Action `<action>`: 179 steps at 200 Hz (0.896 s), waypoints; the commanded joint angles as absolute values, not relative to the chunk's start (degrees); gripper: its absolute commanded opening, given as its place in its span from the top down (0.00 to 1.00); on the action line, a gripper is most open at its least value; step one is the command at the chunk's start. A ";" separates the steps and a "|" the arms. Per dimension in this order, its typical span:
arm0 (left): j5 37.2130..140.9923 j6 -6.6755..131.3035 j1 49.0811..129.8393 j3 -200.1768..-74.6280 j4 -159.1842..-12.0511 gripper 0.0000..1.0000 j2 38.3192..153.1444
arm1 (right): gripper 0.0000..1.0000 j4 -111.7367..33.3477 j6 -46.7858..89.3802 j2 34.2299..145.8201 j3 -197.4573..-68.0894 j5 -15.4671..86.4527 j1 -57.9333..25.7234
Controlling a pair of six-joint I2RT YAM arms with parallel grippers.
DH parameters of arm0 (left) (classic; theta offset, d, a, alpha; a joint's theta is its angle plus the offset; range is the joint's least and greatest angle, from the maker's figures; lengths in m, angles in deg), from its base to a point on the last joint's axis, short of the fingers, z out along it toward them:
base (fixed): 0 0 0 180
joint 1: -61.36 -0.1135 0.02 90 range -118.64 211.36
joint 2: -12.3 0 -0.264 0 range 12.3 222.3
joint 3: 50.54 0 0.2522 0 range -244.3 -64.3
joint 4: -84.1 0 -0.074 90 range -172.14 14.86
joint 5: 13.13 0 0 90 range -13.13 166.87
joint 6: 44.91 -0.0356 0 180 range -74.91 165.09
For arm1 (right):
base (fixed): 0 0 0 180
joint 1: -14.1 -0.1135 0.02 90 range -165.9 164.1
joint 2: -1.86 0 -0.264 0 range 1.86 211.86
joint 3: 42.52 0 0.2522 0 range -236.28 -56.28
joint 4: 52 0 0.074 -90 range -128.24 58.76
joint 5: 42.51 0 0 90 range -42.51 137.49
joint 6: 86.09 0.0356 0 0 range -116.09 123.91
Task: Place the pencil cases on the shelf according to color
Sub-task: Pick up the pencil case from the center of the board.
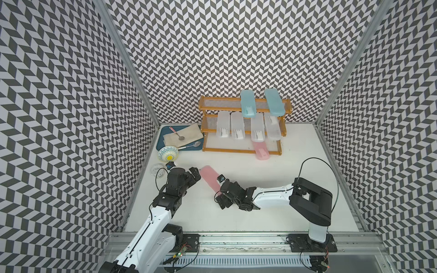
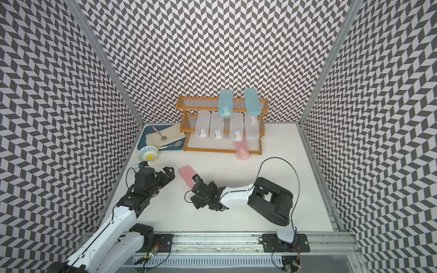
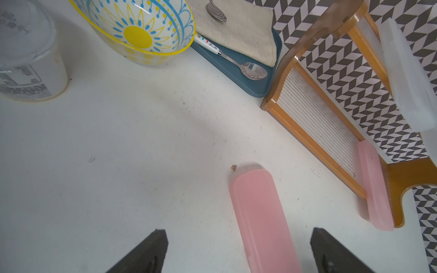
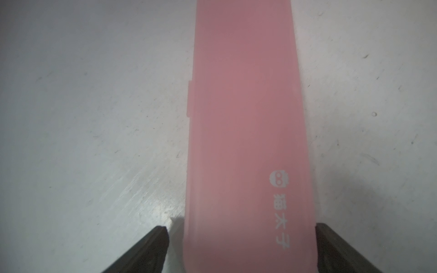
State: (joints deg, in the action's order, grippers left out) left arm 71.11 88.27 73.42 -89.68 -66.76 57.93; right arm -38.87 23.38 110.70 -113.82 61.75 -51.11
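Where it lies, pink case (image 4: 241, 118) sits between right fingers (image 4: 146, 253).

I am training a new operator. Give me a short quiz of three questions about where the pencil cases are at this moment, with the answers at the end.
1. True or false: both light blue plastic pencil cases lie on the top tier of the orange-brown wooden stepped shelf.
2. Which tier holds the labelled pink translucent pencil case? A: top. B: middle. C: bottom.
3. How many frosted white plastic pencil cases lie on the middle tier?
Key: 1 true; 2 C; 3 four.
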 commanded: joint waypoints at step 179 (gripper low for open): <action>82.60 87.04 73.27 -89.69 -76.06 0.00 60.60 | 0.45 -43.60 41.68 90.56 -99.00 77.47 -49.82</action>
